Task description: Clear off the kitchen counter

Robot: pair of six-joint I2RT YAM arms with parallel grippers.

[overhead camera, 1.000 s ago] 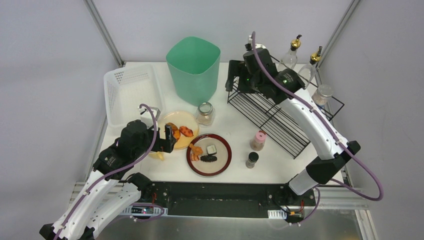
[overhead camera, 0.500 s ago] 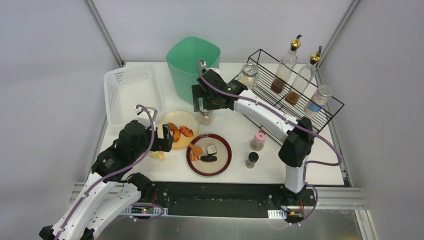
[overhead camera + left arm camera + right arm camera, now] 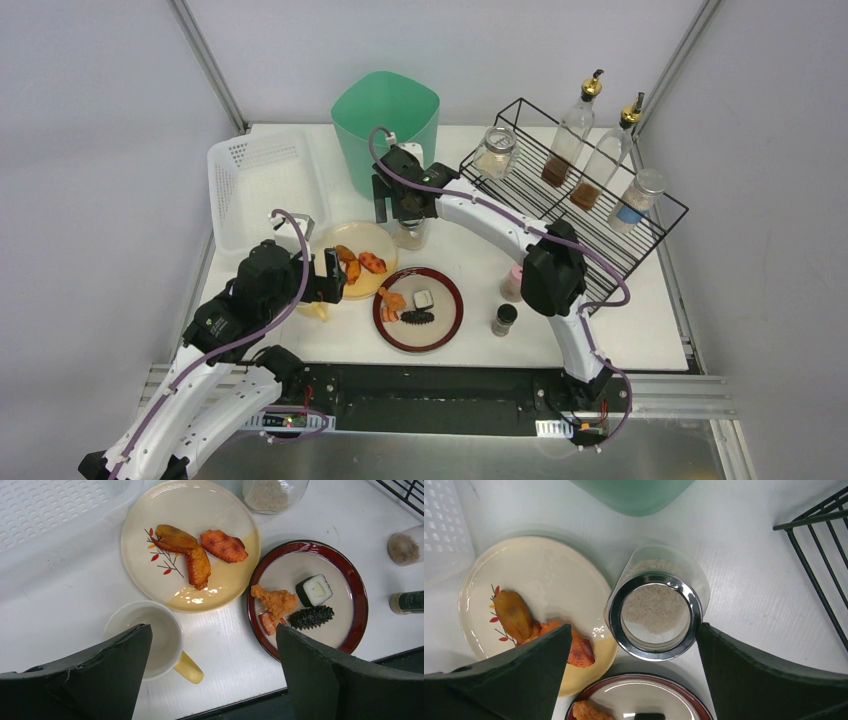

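1. The desk point(image 3: 645, 335) is the wide white top that fills the middle of the top view and carries everything below.
2. A white perforated basket point(image 3: 262, 185) sits at the far left.
3. The left tool point(image 3: 211, 628) hovers above the desk with its fingers wide apart and nothing between them. A white mug point(image 3: 150, 635) with a yellow handle lies partly under one finger.
4. Just beside the mug is a cream plate point(image 3: 150, 520) with three orange-brown pieces of food.
5. A green bin point(image 3: 388, 125) stands behind that plate.
6. The right tool point(image 3: 633, 626) hangs over a rice jar point(image 3: 655, 609) standing in front of the bin, fingers apart on either side of it. One finger is clear of the jar. Whether the other touches it cannot be told.
7. A red-rimmed plate point(image 3: 357, 605) holds a fried piece, a sushi roll and a dark spiky piece.
8. A pink-capped shaker point(image 3: 512, 285) and a dark shaker point(image 3: 504, 319) stand to its right.
9. A black wire rack point(image 3: 600, 235) holds a jar point(image 3: 494, 150), two bottles point(image 3: 570, 135) and another jar point(image 3: 637, 200).
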